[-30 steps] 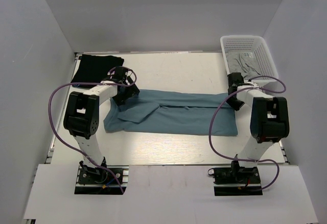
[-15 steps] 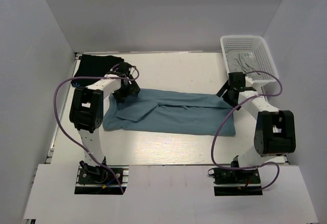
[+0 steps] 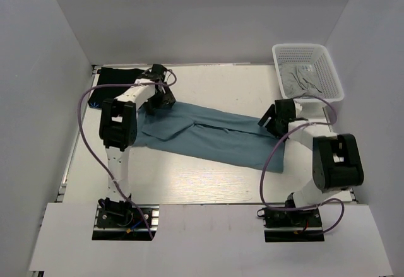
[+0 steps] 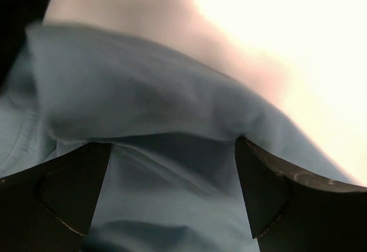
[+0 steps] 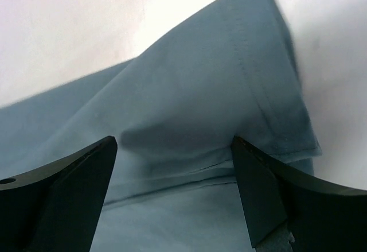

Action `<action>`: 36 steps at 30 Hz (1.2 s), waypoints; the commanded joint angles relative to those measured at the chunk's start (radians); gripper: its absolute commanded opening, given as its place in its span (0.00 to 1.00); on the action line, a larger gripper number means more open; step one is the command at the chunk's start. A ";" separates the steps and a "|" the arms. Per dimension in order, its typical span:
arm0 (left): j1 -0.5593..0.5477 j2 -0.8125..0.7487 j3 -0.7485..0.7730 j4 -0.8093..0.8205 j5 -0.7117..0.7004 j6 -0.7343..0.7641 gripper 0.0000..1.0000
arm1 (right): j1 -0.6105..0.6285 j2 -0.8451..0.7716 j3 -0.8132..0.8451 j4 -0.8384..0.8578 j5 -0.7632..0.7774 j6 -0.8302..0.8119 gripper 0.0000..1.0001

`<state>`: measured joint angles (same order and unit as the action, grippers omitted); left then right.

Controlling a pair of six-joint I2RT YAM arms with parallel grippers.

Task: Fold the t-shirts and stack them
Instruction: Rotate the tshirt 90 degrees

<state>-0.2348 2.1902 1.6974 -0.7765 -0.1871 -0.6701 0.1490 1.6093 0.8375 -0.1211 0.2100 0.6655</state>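
While the teal shirt (image 3: 214,135) lies flat on the table (image 3: 214,81), stretched in a long band from its 10 o'clock end down to its 4 o'clock end, I have one gripper at each end; my left gripper (image 3: 161,96) sits over the 10 o'clock end, and my right gripper (image 3: 269,120) sits at the far edge of the band near its 4 o'clock end; in my left wrist view the left gripper (image 4: 172,143) has its fingers (image 4: 63,194) spread, with a raised fold of the teal shirt (image 4: 143,91) crossing the gap between them; in my right wrist view the right gripper (image 5: 174,140) is likewise spread, and the teal shirt (image 5: 200,80) fills the gap, its stitched hem running up toward 1 o'clock and a shallow crease lying between the tips; I cannot tell from either view whether the tips press into the cloth; the black shirt (image 3: 117,81) lies folded in a flat, dark rectangle at the table's 10 o'clock corner, just beside my left gripper and apart from the teal one; a white basket (image 3: 307,47) stands at the 2 o'clock corner with grey cloth (image 3: 300,78) inside it.
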 commanded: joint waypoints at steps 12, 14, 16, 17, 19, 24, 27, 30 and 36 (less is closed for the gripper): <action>-0.103 0.641 0.728 0.688 0.527 -0.098 1.00 | 0.677 -0.340 -0.436 -0.048 -0.333 0.192 0.91; -0.124 0.709 0.778 0.747 0.561 -0.086 1.00 | 0.794 -0.277 -0.353 -0.005 -0.388 0.094 0.91; -0.136 0.724 0.786 0.740 0.531 -0.086 1.00 | 0.920 -0.120 -0.263 0.023 -0.403 0.060 0.91; -0.136 0.724 0.760 0.765 0.508 -0.086 1.00 | 0.943 -0.012 -0.180 -0.048 -0.408 -0.028 0.91; -0.136 0.714 0.729 0.819 0.501 -0.086 1.00 | 1.033 0.033 -0.071 -0.089 -0.374 -0.091 0.91; -0.136 0.689 0.745 0.841 0.494 -0.056 1.00 | 1.086 0.011 -0.072 -0.087 -0.339 -0.104 0.91; -0.136 0.675 0.734 0.832 0.442 -0.031 1.00 | 1.087 0.014 -0.068 -0.094 -0.333 -0.096 0.91; -0.136 0.657 0.743 0.795 0.341 -0.010 1.00 | 1.092 0.015 -0.066 -0.109 -0.313 -0.081 0.91; -0.127 0.597 0.723 0.697 0.175 0.060 1.00 | 1.087 -0.031 -0.103 -0.169 -0.229 -0.064 0.91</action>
<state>-0.3908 2.8498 2.4641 0.0780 0.1425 -0.6724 1.2263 1.5780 0.7990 -0.0750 -0.0772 0.5938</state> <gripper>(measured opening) 0.996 0.905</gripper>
